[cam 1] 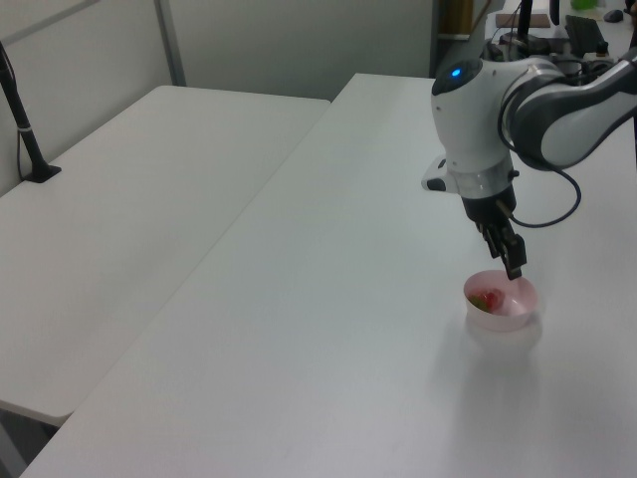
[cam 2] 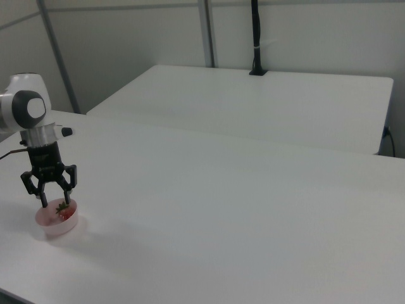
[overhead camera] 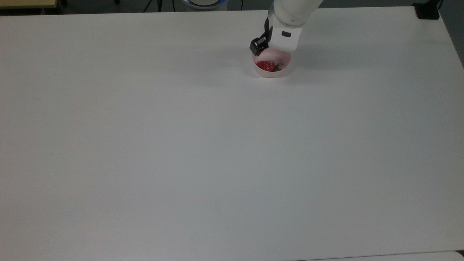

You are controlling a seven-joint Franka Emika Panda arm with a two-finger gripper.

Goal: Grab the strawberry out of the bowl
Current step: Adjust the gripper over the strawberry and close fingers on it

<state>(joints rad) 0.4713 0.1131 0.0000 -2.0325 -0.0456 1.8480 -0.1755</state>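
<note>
Hovering with its fingers spread wide in the right view, the gripper (cam 2: 50, 196) hangs above the strawberry (overhead camera: 267, 65), which the top view shows inside the bowl (overhead camera: 286, 71) near the table's (overhead camera: 181, 145) far edge — light, slick, squashy, best pinched across its red flanks; no writing legible.

translucent plastic bowl (overhead camera: 284, 58), matt white table (overhead camera: 217, 152)
</note>
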